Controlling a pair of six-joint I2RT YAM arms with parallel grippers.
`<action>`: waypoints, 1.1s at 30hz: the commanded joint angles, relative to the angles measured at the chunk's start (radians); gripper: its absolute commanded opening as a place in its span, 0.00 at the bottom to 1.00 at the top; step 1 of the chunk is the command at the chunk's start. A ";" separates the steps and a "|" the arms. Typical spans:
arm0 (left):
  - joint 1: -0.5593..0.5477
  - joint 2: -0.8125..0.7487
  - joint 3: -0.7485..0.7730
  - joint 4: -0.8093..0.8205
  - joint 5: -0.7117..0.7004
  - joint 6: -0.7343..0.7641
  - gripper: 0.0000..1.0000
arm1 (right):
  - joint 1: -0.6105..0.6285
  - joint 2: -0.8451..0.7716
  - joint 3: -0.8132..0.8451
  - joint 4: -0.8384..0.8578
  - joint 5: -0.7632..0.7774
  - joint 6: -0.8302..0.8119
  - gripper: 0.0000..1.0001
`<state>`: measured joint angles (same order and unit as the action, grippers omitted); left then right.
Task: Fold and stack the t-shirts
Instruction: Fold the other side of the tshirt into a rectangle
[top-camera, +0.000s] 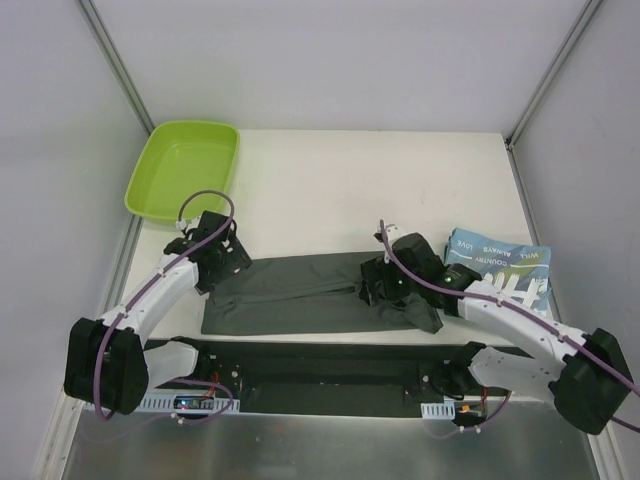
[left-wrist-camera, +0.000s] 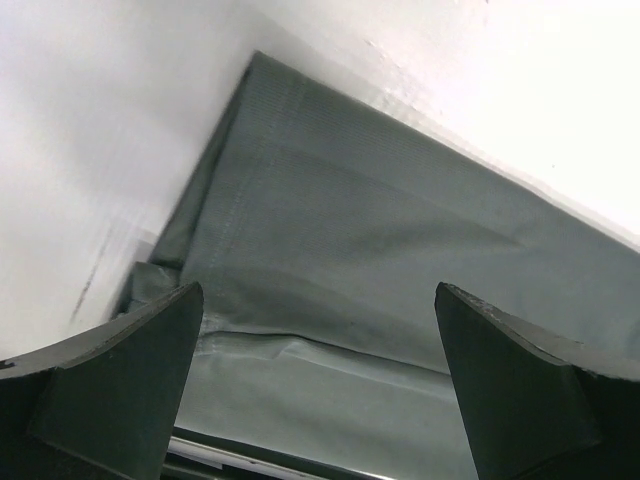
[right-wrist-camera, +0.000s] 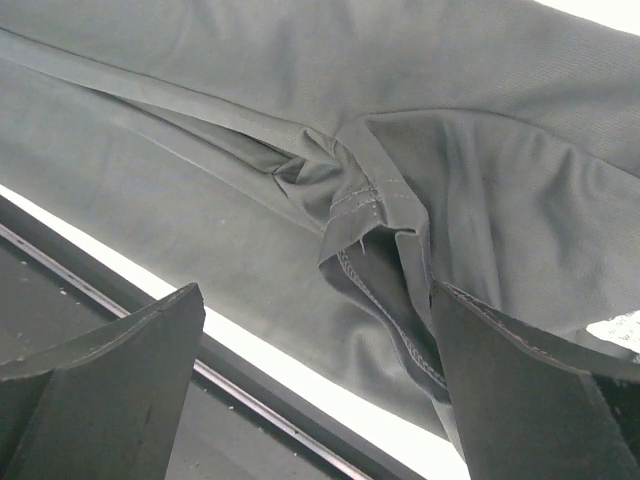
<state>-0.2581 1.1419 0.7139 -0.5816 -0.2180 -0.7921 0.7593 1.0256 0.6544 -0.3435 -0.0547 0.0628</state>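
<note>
Folding looks half done: the dark grey t-shirt (top-camera: 300, 295) lies as a long strip near the front of the desk (top-camera: 330, 190), and the teal t-shirt (top-camera: 500, 270) sits folded just off its right end. The left gripper (left-wrist-camera: 315, 300) hangs wide open over the strip's left end, holding nothing. The right gripper (right-wrist-camera: 315, 295), equally wide and empty, hangs over a bunched seam at the right end. I'd say each should pinch every layer at its end. The right one should take in the rumpled hem too, and both should lift together with the cloth taut.
</note>
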 joint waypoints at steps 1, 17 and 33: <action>-0.017 0.036 -0.007 0.045 0.089 0.021 0.99 | -0.003 0.120 0.059 0.051 -0.049 -0.030 0.96; -0.017 0.142 -0.034 0.080 0.055 0.039 0.99 | 0.192 0.216 0.086 -0.078 -0.232 -0.009 0.96; -0.017 0.156 -0.041 0.078 0.032 0.044 0.99 | 0.114 0.090 0.139 -0.247 0.325 0.051 0.96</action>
<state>-0.2691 1.2915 0.6811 -0.5003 -0.1425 -0.7654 0.9466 1.1175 0.7582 -0.5484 0.1200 0.0689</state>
